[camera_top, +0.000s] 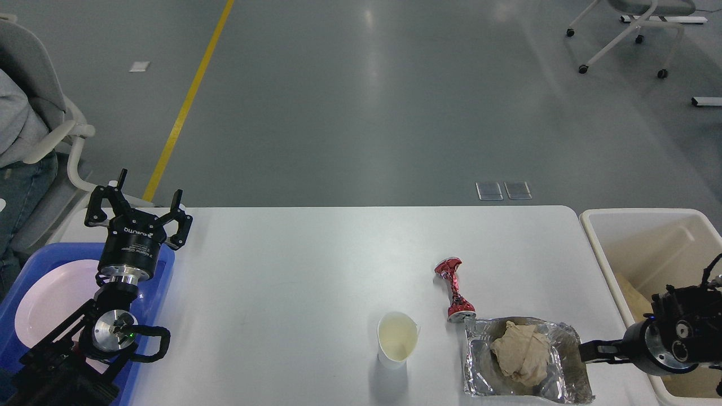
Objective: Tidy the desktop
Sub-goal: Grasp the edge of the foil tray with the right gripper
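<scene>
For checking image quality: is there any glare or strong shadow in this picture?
Head view: soft glare streaks on the grey floor, bright reflections on the foil tray; only a faint shadow beneath the paper cup on the desktop; everything is in sharp focus.

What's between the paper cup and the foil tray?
In the head view, only bare desktop separates the paper cup from the foil tray.

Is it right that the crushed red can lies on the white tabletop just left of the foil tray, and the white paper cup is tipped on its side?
Not quite. In the head view the white paper cup stands upright, mouth open upward. The crushed red can does lie on the white tabletop just left of the foil tray.
</scene>
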`<state>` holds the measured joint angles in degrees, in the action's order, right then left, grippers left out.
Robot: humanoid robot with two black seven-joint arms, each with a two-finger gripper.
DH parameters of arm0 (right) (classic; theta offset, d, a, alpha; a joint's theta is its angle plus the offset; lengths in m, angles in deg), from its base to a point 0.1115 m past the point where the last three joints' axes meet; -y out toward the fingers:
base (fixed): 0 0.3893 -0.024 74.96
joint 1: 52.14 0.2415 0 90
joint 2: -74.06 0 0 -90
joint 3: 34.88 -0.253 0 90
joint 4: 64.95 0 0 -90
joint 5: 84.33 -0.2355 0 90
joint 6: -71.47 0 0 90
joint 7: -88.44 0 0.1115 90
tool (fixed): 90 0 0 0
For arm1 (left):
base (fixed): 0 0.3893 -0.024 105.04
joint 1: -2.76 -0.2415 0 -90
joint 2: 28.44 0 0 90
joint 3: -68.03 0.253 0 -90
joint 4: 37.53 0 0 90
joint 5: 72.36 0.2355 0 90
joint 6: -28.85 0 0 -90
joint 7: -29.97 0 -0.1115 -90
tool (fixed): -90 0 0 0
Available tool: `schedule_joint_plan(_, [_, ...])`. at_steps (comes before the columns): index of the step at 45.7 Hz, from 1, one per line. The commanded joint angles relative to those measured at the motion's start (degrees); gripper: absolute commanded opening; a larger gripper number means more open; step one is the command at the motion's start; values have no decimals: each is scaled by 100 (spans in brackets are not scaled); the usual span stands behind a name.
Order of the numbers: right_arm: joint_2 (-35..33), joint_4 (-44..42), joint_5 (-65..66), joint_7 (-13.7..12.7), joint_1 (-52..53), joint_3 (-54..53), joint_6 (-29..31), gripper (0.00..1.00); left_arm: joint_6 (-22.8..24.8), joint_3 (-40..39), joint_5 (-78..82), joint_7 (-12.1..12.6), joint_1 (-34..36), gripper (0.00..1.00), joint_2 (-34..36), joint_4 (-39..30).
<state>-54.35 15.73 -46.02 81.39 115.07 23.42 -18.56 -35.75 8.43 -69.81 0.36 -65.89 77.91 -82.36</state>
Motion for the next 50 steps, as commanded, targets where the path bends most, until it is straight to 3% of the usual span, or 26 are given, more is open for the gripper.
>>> schedule_joint_plan(1, [-9,1,-323,11,5,-117,-6,91,0,0,-1,0,0,96,0,0])
schedule_joint_plan(19, [325,-17,-746,11,-162,-152,-24,90,0,0,-1,0,0,96,0,0])
schedule_joint_plan(33, [642,-351,-746,3,-549,-144,-314,72,0,0,-1,0,0,96,0,0])
schedule_joint_plan(37, [650,-368,-746,3,-637,-153,-323,57,0,0,-1,0,0,96,0,0])
schedule_joint_plan(50, [721,-395,-755,3,-654,-275,-323,44,0,0,-1,0,0,96,0,0])
